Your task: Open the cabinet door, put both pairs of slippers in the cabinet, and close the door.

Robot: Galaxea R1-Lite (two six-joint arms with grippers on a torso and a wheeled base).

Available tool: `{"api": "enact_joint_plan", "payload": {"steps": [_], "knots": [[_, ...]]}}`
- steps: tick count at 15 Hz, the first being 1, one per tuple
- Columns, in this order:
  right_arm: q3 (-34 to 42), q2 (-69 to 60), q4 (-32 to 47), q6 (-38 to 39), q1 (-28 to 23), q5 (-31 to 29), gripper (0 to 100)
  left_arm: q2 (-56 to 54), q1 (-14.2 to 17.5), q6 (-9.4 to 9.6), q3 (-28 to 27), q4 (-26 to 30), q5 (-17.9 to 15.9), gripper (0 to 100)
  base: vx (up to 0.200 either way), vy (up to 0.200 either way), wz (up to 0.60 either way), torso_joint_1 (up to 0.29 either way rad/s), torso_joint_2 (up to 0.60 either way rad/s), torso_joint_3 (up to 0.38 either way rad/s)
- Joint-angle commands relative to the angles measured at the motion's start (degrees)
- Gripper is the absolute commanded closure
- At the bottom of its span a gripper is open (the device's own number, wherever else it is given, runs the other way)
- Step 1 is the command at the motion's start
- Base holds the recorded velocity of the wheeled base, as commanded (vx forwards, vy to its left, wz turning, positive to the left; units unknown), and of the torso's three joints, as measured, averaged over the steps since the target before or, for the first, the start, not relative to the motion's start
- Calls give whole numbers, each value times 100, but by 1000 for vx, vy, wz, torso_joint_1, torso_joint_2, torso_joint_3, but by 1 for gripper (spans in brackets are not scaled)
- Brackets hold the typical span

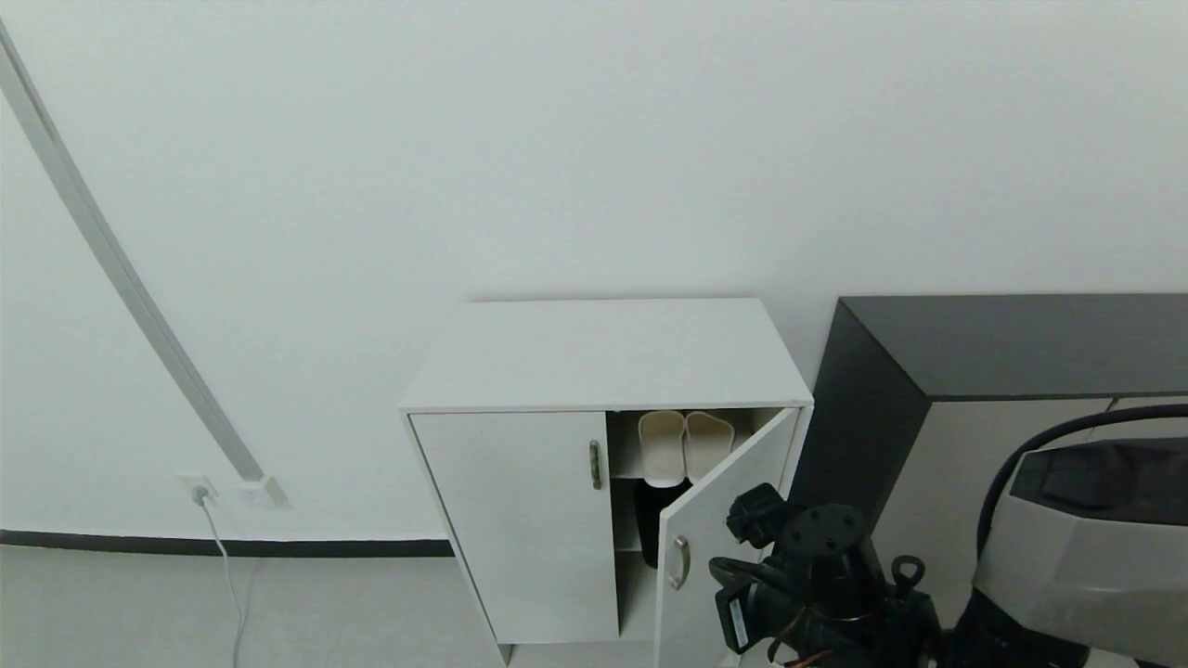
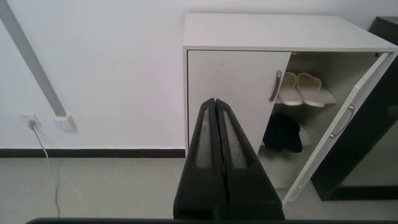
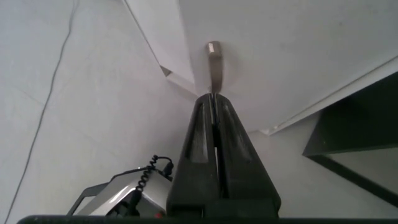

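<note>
The white cabinet (image 1: 603, 353) stands against the wall with its left door (image 1: 510, 520) shut and its right door (image 1: 724, 501) swung partly open. A beige pair of slippers (image 1: 685, 445) lies on the upper shelf, and a black pair (image 1: 654, 520) stands on the shelf below. My right arm (image 1: 817, 575) is just outside the open door. The right gripper (image 3: 213, 96) is shut, its tips at the lower end of the door handle (image 3: 213, 62). My left gripper (image 2: 214, 102) is shut and holds nothing. It points at the left door from some distance, with the beige slippers (image 2: 305, 90) visible beyond.
A dark cabinet (image 1: 1002, 343) stands right beside the white one, close behind the open door. A wall socket with a cable (image 1: 197, 490) and a slanted grey conduit (image 1: 121, 269) are at the left. Bare floor (image 1: 278, 603) lies left of the cabinet.
</note>
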Motion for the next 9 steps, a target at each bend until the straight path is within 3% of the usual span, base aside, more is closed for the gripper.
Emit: {"api": "enact_joint_plan", "payload": {"steps": [1, 9], "knots": [[-334, 535, -4, -7, -68, 1, 100, 7, -1, -10, 0, 0, 2, 100, 0, 0, 0, 0, 0, 0], [-1503, 1238, 49, -104, -410, 10, 100, 7, -1, -10, 0, 0, 2, 100, 0, 0, 0, 0, 0, 0]]}}
